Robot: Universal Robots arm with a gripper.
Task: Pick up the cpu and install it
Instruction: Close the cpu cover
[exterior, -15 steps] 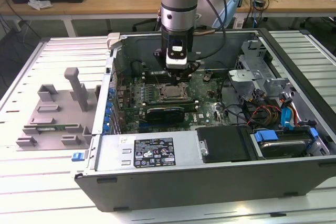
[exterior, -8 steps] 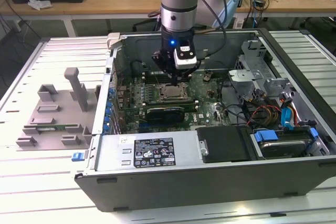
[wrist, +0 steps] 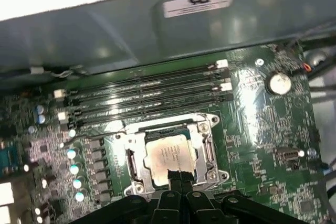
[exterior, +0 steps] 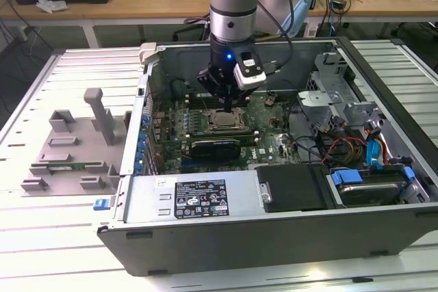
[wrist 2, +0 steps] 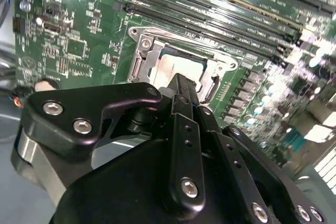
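- The end effector (wrist: 179, 176) hangs inside the open computer case (exterior: 274, 237). Its two fingertips are pressed together and grip nothing.
- The cpu (wrist: 168, 153) lies flat in the metal-framed socket (wrist: 131, 163) on the green motherboard (wrist: 262, 129).
- The cpu is straight below the end effector. The closed tips sit over the chip, between the two banks of memory slots (wrist: 147, 85); I cannot tell whether they touch it.
- The chip is square, so it has no long axis to align with.
- Count: one arm, one end effector, one cpu, one socket, and two banks of long memory slots.
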